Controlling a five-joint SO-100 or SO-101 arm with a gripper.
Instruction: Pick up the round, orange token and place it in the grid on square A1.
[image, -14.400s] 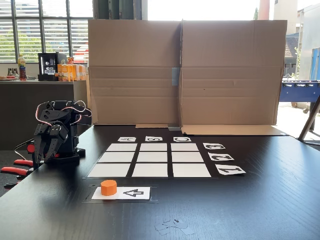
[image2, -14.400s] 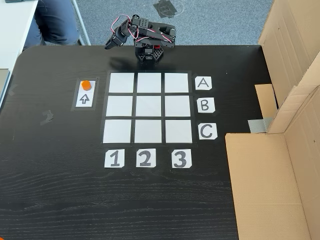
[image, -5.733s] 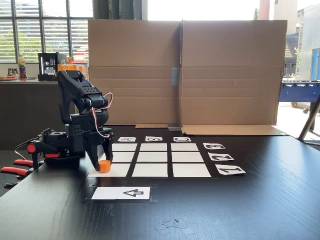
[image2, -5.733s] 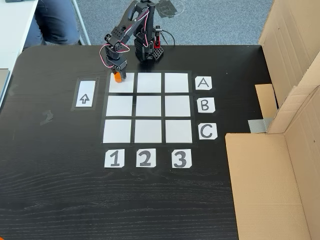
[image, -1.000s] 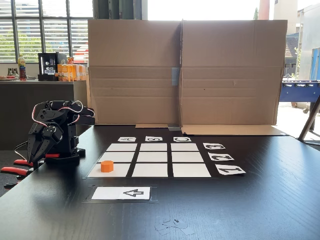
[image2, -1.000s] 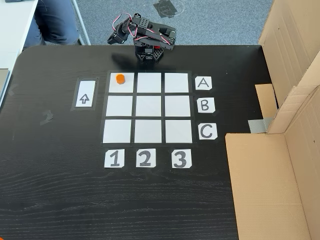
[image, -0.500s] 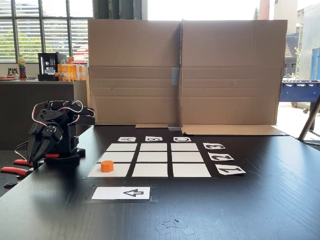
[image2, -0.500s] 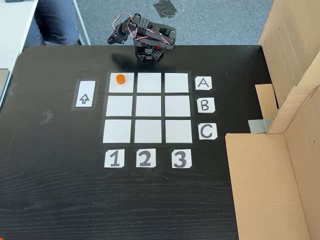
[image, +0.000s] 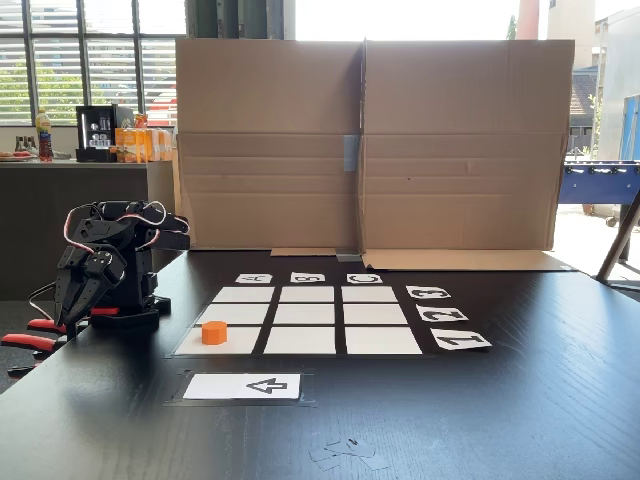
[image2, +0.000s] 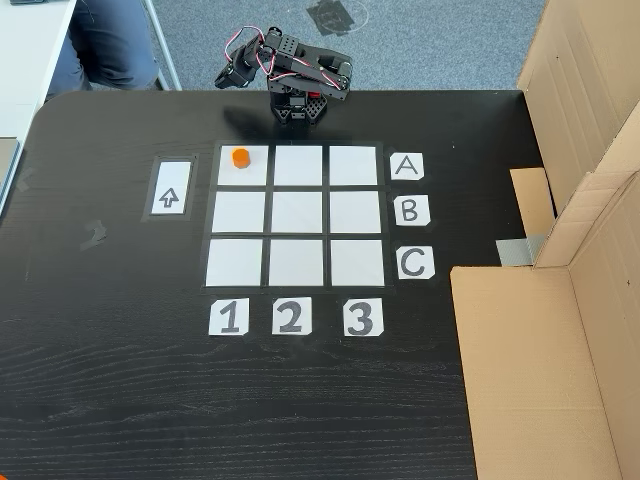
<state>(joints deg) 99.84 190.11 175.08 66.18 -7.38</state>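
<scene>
Token (image2: 240, 157) | upright on square A1 (image2: 243, 172), grid (image2: 297, 215) corner cell nearest bench far-left edge in top-down fixed view | hand (image2: 222, 80) folded at base, well apart, empty; jaw gap indiscernible | placement judged complete

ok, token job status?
Done: the token sits on square A1, row A, column 1, off the arrow card. In hand: nothing; the pincer hangs folded beside the base, apart from the grid. Left: nothing visible.
</scene>
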